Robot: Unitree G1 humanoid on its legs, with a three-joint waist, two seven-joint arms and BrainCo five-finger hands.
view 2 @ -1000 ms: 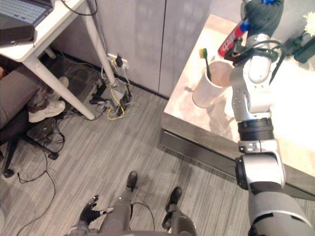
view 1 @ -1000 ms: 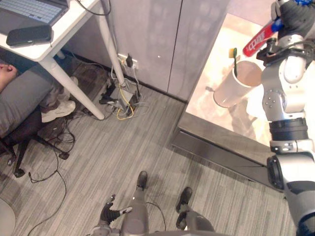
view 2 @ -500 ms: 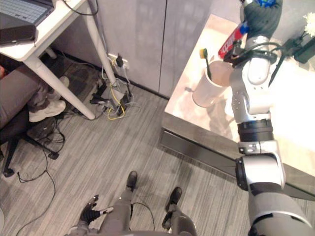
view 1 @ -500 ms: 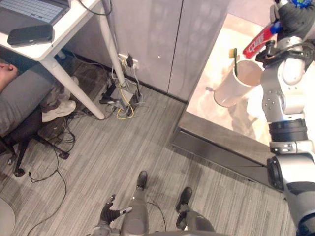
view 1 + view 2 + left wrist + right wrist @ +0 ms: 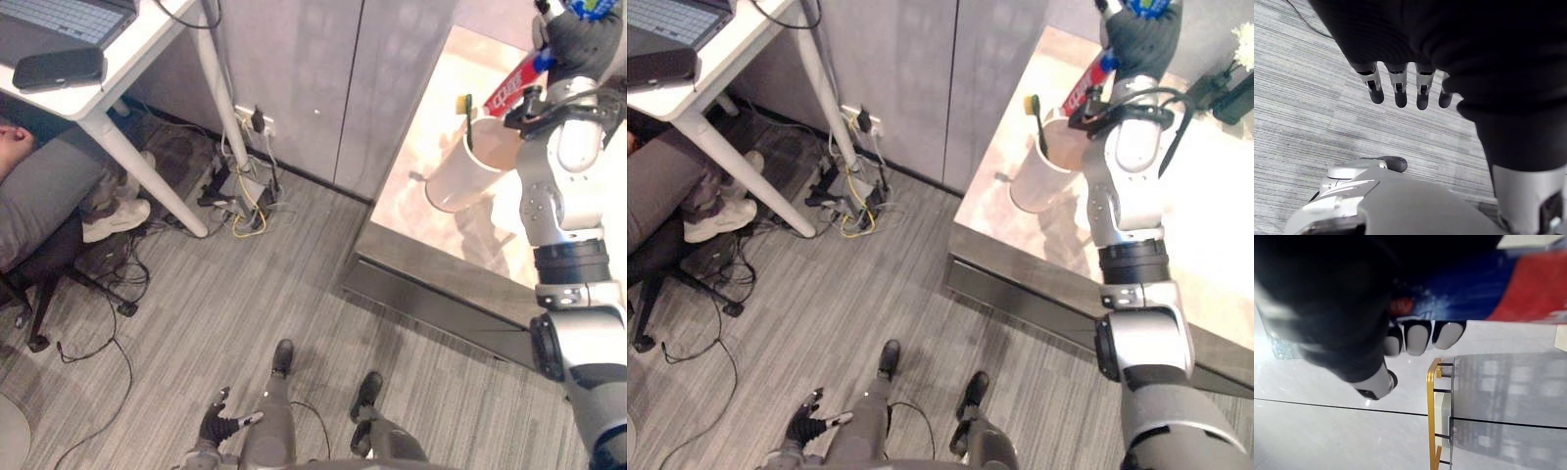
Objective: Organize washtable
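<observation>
My right hand (image 5: 578, 44) is up over the far side of the pale washtable (image 5: 431, 220), shut on a red, white and blue toothpaste tube (image 5: 511, 86). The tube slants down with its lower end at the rim of a white cup (image 5: 460, 176). A green and yellow toothbrush (image 5: 467, 116) stands in that cup. In the right wrist view the fingers (image 5: 1415, 338) curl round the toothpaste tube (image 5: 1528, 289). My left hand (image 5: 217, 421) hangs low over the grey carpet, its fingers (image 5: 1396, 88) straight and holding nothing.
A white desk (image 5: 127, 73) with a laptop and a dark case stands at the upper left, a seated person's legs (image 5: 59, 196) beneath it. Cables and a power strip (image 5: 245, 196) lie by the grey cabinet. A dark thing with a white flower (image 5: 1239, 83) stands on the washtable.
The right hand has hardly moved, and the tube's lower end is still at the cup's rim. The left hand has not moved.
</observation>
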